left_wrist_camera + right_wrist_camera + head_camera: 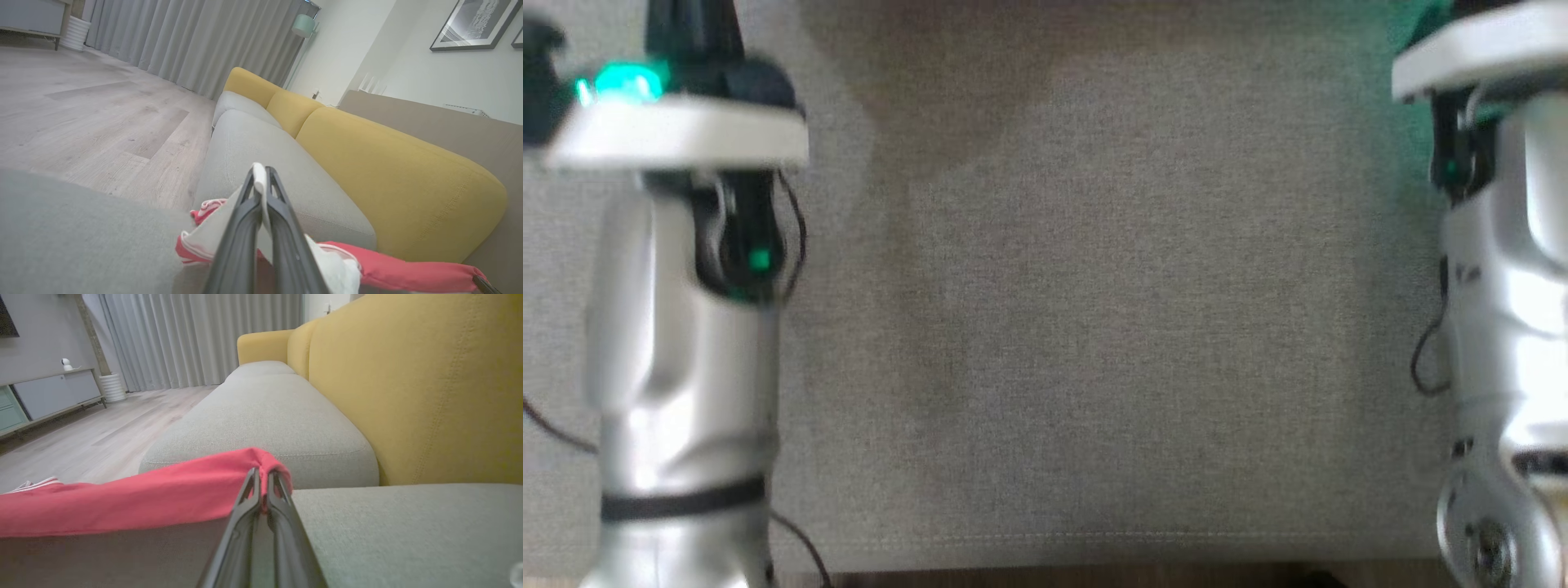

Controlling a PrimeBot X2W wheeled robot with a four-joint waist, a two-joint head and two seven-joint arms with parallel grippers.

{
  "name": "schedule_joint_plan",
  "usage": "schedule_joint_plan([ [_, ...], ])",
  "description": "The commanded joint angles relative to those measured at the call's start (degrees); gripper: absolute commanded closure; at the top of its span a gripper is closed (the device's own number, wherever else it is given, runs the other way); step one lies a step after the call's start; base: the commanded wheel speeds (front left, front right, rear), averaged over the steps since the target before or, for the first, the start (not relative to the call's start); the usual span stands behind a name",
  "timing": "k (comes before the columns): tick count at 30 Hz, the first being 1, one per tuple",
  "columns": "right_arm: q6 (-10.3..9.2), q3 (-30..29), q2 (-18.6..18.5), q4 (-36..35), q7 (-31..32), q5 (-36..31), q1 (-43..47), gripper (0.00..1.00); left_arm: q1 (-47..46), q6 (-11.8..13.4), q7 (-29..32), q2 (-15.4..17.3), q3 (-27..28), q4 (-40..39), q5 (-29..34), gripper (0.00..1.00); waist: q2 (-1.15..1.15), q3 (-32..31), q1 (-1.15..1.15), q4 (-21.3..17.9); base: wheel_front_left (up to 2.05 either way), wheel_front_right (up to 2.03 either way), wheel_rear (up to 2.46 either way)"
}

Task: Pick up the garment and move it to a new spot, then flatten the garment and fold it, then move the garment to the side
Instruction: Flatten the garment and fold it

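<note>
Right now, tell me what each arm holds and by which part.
Both hold the garment: left fingers pinch a white fold, right fingers pinch a bunched red fold.

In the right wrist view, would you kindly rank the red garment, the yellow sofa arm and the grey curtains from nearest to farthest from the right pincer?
1. red garment, clamped in the right pincer.
2. yellow sofa arm, ahead at the sofa's far end.
3. grey curtains, beyond it, upper left.
</note>
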Motion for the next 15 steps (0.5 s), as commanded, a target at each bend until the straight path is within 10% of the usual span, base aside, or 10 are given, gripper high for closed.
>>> schedule_joint_plan([
  [1,0.37,0.7,1.2,-3.5,-0.4,1.5,2.7,1.0,3.4,-0.3,-0.3,1.5,1.6,-3.8,-0.8,1.0,-0.01,-1.7,0.0,0.1,0.0,0.0,0.0],
  [15,0.37,1.6,1.2,-16.9,-0.4,9.4,27.5,1.0,30.7,0.5,-0.3,1.5,1.3,-14.9,-5.5,1.0,-0.01,-14.3,0.0,1.4,0.0,0.0,0.0],
])
